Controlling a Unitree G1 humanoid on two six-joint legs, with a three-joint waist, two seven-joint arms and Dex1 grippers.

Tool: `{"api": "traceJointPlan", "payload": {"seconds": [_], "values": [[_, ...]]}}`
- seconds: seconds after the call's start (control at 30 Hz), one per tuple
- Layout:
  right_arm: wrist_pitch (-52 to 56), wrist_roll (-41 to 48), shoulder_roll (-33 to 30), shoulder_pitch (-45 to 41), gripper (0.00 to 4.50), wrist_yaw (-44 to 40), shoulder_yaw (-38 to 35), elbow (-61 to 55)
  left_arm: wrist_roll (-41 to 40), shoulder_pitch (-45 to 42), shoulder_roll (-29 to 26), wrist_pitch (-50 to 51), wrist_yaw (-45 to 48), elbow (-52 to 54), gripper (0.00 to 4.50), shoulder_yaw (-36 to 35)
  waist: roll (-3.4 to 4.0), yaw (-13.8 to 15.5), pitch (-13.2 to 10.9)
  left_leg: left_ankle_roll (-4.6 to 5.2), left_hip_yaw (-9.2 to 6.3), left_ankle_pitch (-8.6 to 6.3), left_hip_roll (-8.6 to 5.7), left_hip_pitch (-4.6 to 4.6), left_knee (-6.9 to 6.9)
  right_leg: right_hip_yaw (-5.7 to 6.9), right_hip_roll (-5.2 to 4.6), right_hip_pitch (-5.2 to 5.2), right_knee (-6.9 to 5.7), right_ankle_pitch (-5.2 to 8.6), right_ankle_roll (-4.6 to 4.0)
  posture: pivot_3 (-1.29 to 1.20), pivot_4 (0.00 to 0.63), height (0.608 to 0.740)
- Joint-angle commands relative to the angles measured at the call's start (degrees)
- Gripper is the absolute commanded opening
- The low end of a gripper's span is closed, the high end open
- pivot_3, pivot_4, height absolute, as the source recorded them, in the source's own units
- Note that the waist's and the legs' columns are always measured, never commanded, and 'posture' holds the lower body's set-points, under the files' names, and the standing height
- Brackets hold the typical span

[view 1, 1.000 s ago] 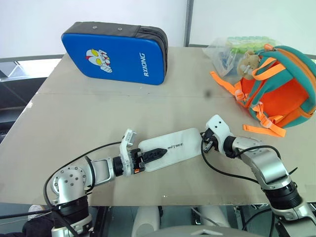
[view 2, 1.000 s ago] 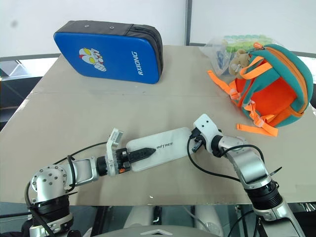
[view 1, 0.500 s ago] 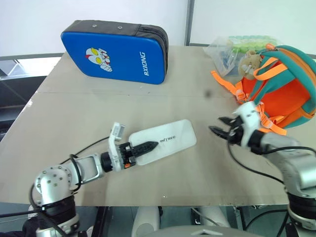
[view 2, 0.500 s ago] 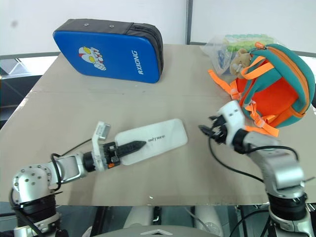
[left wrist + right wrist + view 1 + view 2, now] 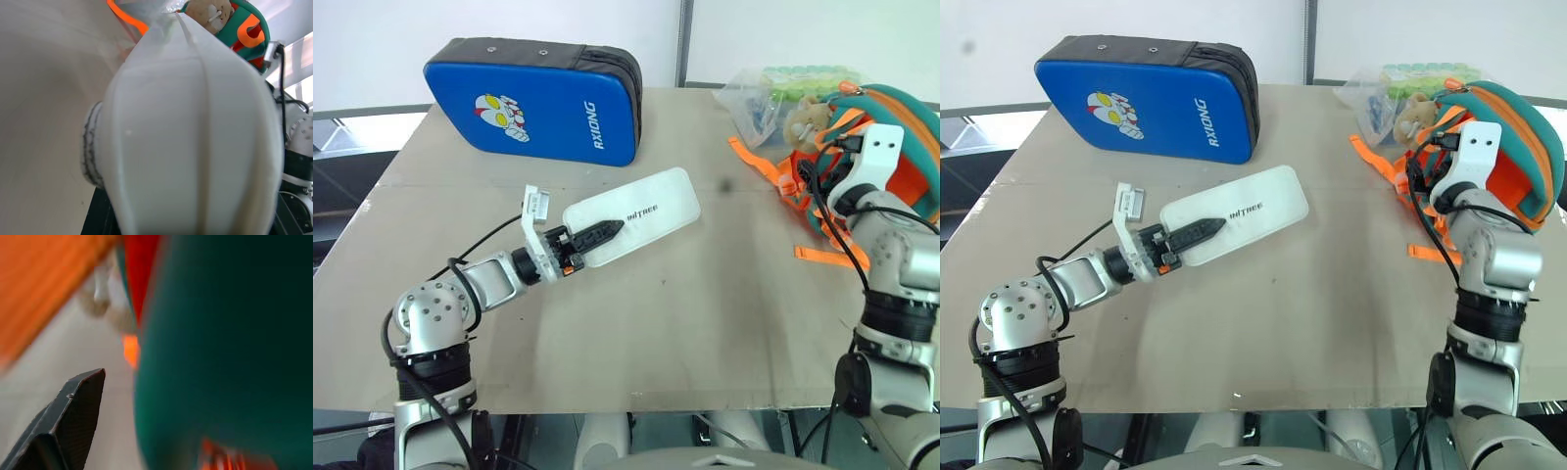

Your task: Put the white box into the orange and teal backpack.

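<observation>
Both arms are rising from where they were a second ago: the left gripper is now carrying the flat white plastic box clear of the tan table, while the right gripper has let go of the box's far end and is swinging out to the small teal and orange backpack at two o'clock.

The risk I am judging — the box is hanging from one end only, so it could be pivoting or slipping out on the way across, and no opening is showing on the backpack yet.

The left jaws are pinching the box's near end, narrowly parted. The right jaws are standing apart, empty, beside the teal fabric; whether they are touching it I cannot tell.
</observation>
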State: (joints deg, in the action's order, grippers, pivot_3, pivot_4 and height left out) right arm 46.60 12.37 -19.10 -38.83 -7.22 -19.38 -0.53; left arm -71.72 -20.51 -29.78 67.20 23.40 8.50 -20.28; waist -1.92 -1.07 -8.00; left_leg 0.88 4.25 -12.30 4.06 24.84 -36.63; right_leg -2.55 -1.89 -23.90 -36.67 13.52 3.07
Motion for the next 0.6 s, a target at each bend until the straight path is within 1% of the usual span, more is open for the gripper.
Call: {"api": "traceJointPlan", "payload": {"seconds": [0.03,0.1,0.17,0.2,0.23,0.37,0.47,0.53,0.6], "values": [[-10.26,-2.45,-1.47,-2.96,2.62,-0.71,2.12,6.26,-0.29,-0.42,0.01,-2.53,0.28,2.14,1.02,-1.37,0.01,0.04,-0.01,0.00,0.02,0.00,0.00,0.00,0.03,-0.01,-0.01,0.00,0.02,0.00,0.02,0.00,0.150,0.740],[-14.17,-3.21,-2.49,-3.90,1.74,-2.56,3.75,9.07,0.04,0.36,0.29,-3.79,-0.78,3.05,1.02,-1.83,0.01,0.05,-0.01,0.00,0.03,0.00,0.00,0.00,0.12,-0.02,-0.01,0.00,0.09,0.00,0.04,0.00,0.150,0.740],[-18.82,-3.99,-4.04,-4.33,1.11,-6.41,6.34,10.45,0.68,0.95,1.08,-5.79,-2.45,3.86,1.02,-2.52,0.07,0.04,-0.05,0.00,0.03,0.00,0.01,0.00,0.14,-0.01,-0.01,0.00,0.11,0.01,0.05,0.00,0.150,0.740],[-20.80,-3.57,-4.56,-4.57,0.67,-8.80,7.31,10.77,1.21,1.17,1.47,-6.99,-3.11,4.29,1.02,-2.73,0.11,0.04,-0.11,0.00,0.04,0.00,0.01,0.00,0.14,-0.02,-0.01,0.00,0.12,0.00,0.05,0.00,0.150,0.740],[-22.01,-2.25,-4.74,-4.94,0.09,-11.43,7.82,10.56,1.79,1.37,1.86,-8.23,-3.70,4.77,1.02,-2.92,0.11,0.06,-0.12,0.00,0.05,0.00,0.01,0.00,0.15,-0.02,-0.02,0.00,0.12,0.00,0.05,0.00,0.150,0.740],[-21.92,7.25,-4.79,-6.85,0.04,-26.53,10.08,4.22,5.45,0.01,3.45,-14.16,-6.92,5.38,1.02,-4.18,0.24,-0.13,-0.27,0.00,0.03,0.00,0.03,-0.06,0.14,-0.02,0.03,0.00,0.02,-0.01,0.05,0.00,0.150,0.740],[-15.65,16.19,-4.84,-7.38,0.04,-34.02,11.03,-3.12,6.05,-1.51,3.42,-17.02,-7.95,5.33,1.02,-5.41,0.33,-0.09,-0.39,0.00,-0.01,0.00,0.06,-0.08,0.14,-0.01,0.08,-0.01,-0.06,-0.01,0.05,0.00,0.150,0.740],[-8.63,24.60,-5.17,-7.09,0.04,-38.30,11.79,-9.81,10.14,-1.95,1.76,-20.24,-6.74,7.04,1.02,-4.42,0.34,-0.05,-0.45,0.00,-0.04,0.00,0.08,-0.06,0.15,0.02,0.10,-0.01,-0.05,0.00,0.04,0.00,0.150,0.740],[-4.29,29.18,-6.70,-5.70,0.04,-41.57,13.03,-14.31,12.25,-1.71,0.60,-22.27,-5.95,8.28,1.02,-4.33,0.36,-0.05,-0.49,-0.01,0.00,0.00,0.11,-0.03,0.18,0.01,0.11,-0.04,0.00,0.00,0.04,0.00,0.150,0.740]]}}
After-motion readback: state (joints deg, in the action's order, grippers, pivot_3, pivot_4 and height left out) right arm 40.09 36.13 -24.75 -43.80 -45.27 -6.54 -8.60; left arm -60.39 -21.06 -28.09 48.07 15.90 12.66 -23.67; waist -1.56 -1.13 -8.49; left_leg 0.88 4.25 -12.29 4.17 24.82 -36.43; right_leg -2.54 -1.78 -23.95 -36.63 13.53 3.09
